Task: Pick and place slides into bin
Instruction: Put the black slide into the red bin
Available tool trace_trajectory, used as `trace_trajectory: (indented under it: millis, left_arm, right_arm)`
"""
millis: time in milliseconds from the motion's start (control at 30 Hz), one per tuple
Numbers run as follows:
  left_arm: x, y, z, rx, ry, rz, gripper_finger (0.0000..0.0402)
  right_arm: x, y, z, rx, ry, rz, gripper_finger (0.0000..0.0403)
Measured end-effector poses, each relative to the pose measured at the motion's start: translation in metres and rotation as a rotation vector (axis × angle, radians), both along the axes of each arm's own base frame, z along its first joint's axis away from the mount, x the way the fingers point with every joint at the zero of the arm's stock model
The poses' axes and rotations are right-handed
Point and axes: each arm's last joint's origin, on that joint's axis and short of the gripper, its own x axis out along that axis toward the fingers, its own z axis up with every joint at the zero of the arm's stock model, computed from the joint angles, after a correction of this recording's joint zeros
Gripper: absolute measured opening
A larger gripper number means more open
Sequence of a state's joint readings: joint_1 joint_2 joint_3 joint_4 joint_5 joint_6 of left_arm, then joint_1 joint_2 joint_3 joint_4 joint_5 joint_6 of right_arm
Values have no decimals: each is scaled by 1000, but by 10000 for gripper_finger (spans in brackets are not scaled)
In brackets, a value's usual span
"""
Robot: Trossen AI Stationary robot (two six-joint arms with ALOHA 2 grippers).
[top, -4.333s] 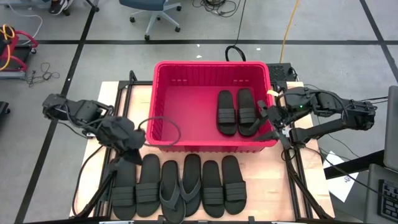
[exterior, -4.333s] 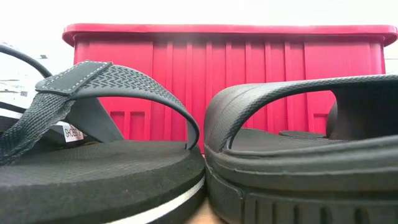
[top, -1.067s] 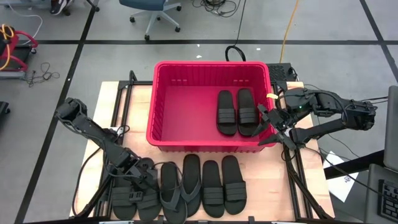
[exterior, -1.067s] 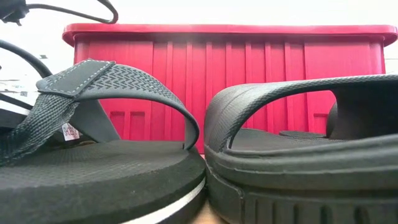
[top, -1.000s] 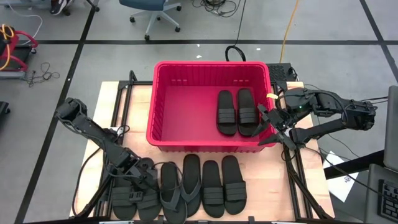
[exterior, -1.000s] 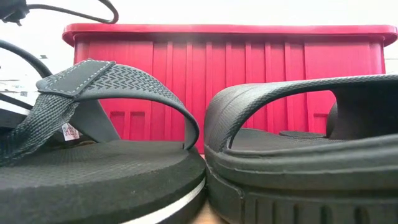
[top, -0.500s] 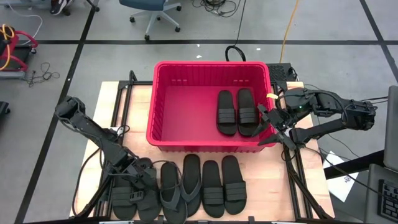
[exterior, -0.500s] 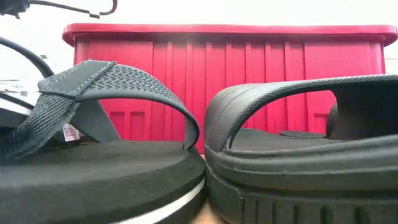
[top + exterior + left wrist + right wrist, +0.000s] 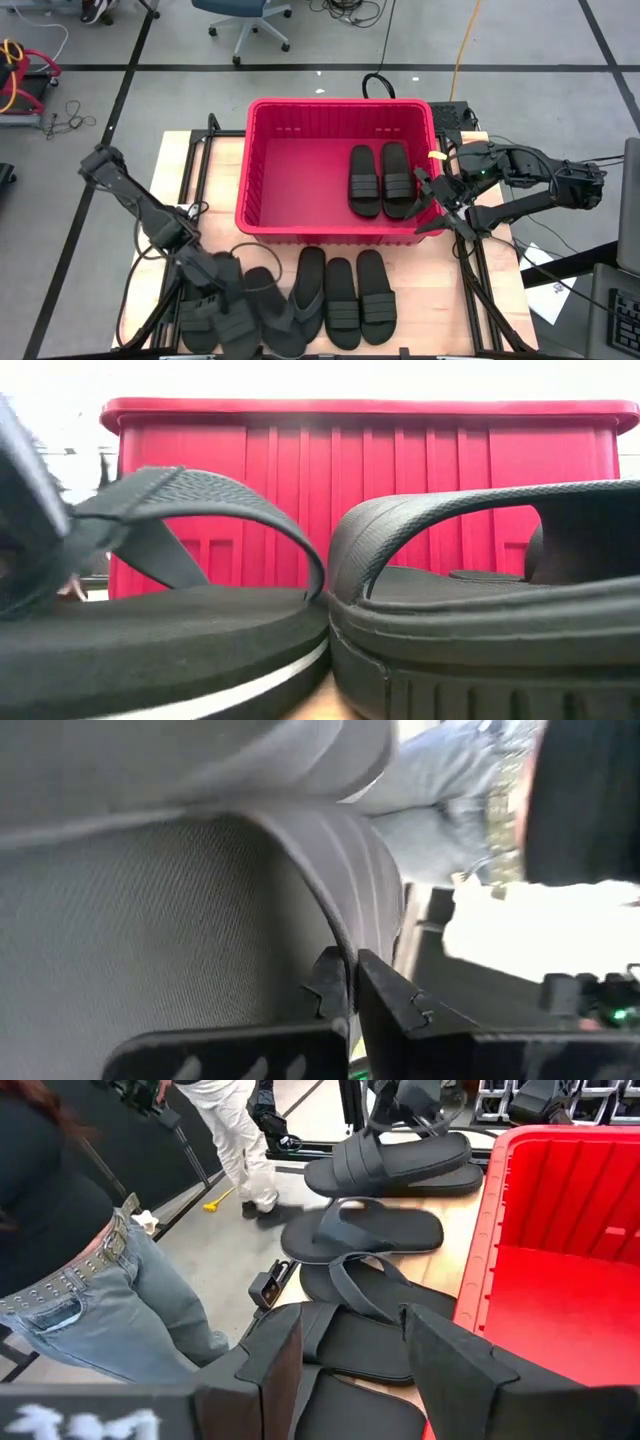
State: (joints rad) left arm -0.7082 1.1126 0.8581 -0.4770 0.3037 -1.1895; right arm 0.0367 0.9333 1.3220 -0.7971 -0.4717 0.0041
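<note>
The red bin stands at the table's far middle with two black slides lying in it. Several black slides lie in a row before its near wall: one at the left, two thong ones and two ribbed ones. My left gripper is shut on the second slide from the left, which also shows in the right wrist view. My right gripper is open and empty beside the bin's right wall. My left gripper pinches the slide's wide ribbed strap at its edge between its two fingers. The fingers come from above, pointing down. The slide hangs below them, raised off the table about level, over the thong slide beside it.
In the low view a thong slide and a ribbed slide lie close before the bin's near wall. A person in jeans and another in white trousers stand beyond the table's near side.
My left gripper has gone up with the second slide from the left, shut on its strap. The slide has come off the table and swung a little toward the table's right, over the neighbouring thong slide, which has shifted.
</note>
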Motion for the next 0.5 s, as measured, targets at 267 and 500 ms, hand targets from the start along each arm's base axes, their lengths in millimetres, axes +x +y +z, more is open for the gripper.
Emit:
trace_trajectory:
  millis: [267, 500]
  left_arm:
    - [-12, 11, 16, -49, -19, 27, 0]
    - [-22, 22, 31, -90, -107, 82, 0]
  right_arm:
    - [0, 0, 0, -4, -1, -6, 164]
    - [0, 0, 0, -4, -1, -6, 164]
